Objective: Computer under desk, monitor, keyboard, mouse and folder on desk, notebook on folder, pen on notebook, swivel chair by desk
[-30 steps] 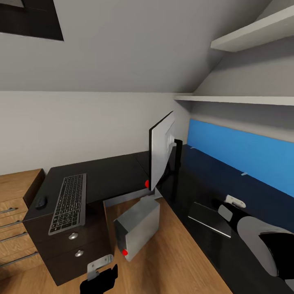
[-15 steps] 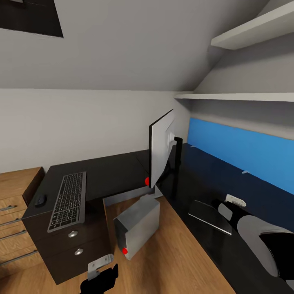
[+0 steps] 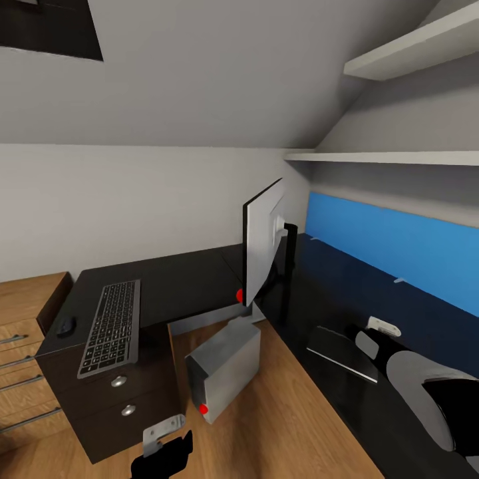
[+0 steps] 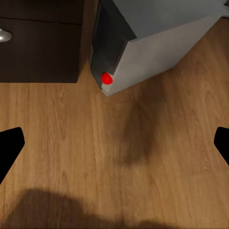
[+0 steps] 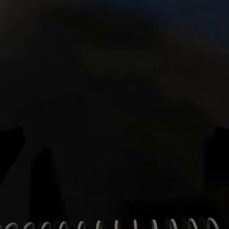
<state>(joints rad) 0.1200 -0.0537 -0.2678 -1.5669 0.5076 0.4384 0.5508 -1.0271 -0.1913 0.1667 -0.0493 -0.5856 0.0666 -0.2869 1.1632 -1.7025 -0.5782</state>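
The black desk carries the keyboard, with the small mouse beside it. The monitor stands edge-on at the desk's inner corner. The grey computer rests tilted on the wood floor in the desk's nook, and is also seen as the computer. My left gripper hangs open above the floor in front of it. The grey notebook lies on the desk's right wing. My right gripper is open over the dark top, beside the notebook's spiral. Folder, pen and swivel chair are out of view.
A wooden cabinet with bar handles stands left of the desk. The desk drawers have round knobs. A blue panel runs along the wall behind the right wing, under white shelves. The ceiling slopes low.
The whole picture shifted slightly a second ago, so the camera moved. Nothing on the desk or floor has moved, and both grippers stay as they were.
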